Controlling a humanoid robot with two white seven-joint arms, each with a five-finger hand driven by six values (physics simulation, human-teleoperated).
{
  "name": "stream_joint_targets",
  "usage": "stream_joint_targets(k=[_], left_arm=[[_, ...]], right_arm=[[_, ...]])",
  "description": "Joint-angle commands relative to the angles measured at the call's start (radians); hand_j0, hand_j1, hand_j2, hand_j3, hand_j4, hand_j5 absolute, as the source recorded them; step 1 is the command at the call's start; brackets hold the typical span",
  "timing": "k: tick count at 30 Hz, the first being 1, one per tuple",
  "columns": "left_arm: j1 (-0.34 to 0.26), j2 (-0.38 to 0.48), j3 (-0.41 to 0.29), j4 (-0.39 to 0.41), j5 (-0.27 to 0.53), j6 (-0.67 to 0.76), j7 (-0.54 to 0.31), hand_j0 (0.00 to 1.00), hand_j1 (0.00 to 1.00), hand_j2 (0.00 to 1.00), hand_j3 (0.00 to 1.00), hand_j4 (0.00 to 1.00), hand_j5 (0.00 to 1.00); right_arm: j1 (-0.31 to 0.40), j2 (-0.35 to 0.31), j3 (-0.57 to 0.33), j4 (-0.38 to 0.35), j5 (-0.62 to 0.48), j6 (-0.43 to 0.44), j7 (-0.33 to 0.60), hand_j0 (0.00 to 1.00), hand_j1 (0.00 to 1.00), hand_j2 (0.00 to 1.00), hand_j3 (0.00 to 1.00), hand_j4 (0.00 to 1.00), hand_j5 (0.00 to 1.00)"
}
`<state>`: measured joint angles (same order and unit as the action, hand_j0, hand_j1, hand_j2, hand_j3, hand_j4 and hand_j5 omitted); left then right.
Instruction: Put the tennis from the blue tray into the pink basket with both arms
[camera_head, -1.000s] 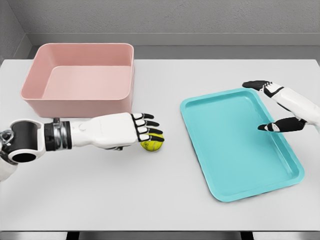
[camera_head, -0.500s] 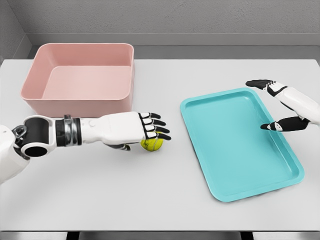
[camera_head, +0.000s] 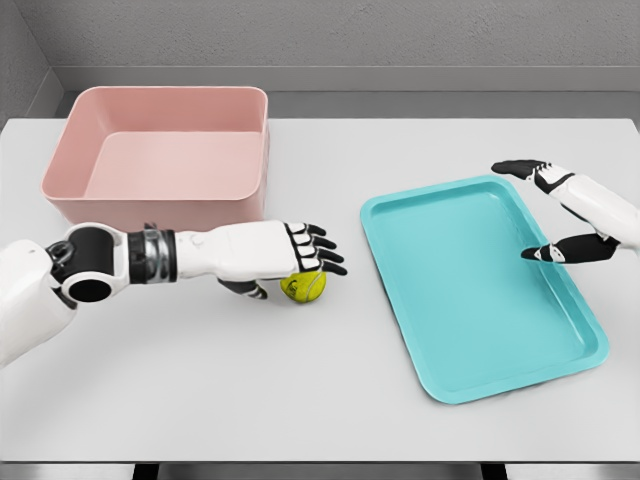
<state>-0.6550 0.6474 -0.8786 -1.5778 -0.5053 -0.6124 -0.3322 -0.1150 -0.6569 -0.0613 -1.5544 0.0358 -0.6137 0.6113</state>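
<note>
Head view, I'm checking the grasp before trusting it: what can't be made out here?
- Whether the left hand grips the ball: its fingers cover the ball's top.
- Right hand: palm cut by the picture's right edge.
- Basket floor nearest the camera: hidden by its front wall.

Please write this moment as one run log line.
left hand: open over tennis ball | ball: on table, outside blue tray | right hand: open | pink basket: empty

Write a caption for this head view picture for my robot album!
The left hand hovers over the yellow tennis ball lying on the white table, between the pink basket and turquoise tray.
</note>
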Motion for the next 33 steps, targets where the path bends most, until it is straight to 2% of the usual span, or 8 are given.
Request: stream_joint_targets(k=[1, 33], left_arm=[[-0.002, -0.014, -0.011, 0.015, 0.007, 0.002, -0.001, 1.0, 1.0, 1.0, 1.0, 1.0, 1.0], [-0.029, -0.08, -0.046, 0.122, -0.001, 0.002, -0.008, 0.99, 0.99, 0.99, 0.99, 0.99, 0.99]], right_arm=[[0.0, -0.001, 0.0, 0.001, -0.008, 0.003, 0.0, 1.0, 1.0, 1.0, 1.0, 1.0, 1.0], [0.0, -0.001, 0.0, 0.013, -0.008, 0.003, 0.0, 1.0, 1.0, 1.0, 1.0, 1.0, 1.0]])
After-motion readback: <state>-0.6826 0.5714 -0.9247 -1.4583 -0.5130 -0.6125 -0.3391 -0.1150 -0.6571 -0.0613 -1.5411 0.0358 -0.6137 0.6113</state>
